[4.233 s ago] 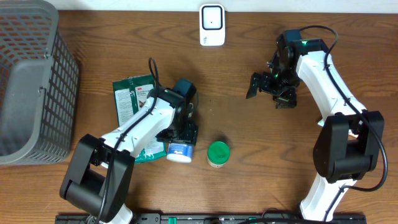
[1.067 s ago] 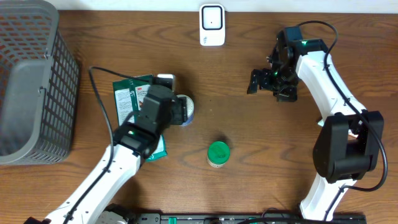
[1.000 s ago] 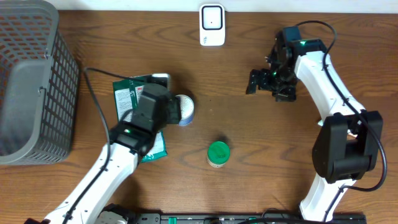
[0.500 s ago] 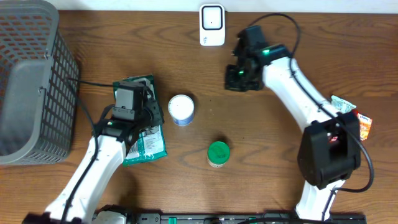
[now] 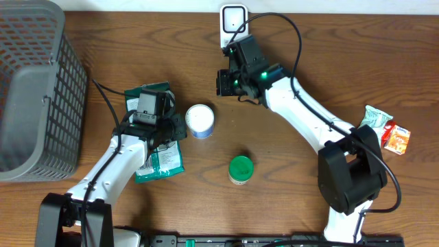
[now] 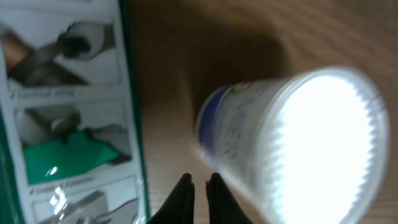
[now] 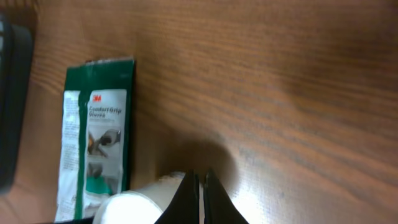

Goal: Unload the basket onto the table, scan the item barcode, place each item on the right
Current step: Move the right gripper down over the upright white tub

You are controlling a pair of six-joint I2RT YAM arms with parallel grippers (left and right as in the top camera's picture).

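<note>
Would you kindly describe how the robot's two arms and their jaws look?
The left arm and right arm have white shells with black joints. A black cable loops along each. The jaws are thin, dark and tapered.

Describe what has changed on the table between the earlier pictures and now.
The left gripper carried the white jar farther from the robot, let it go beside the glove packet, drew back and shut empty. The right gripper swung left toward the scanner and shut. The green-lidded jar, scanner and basket stayed put.
</note>
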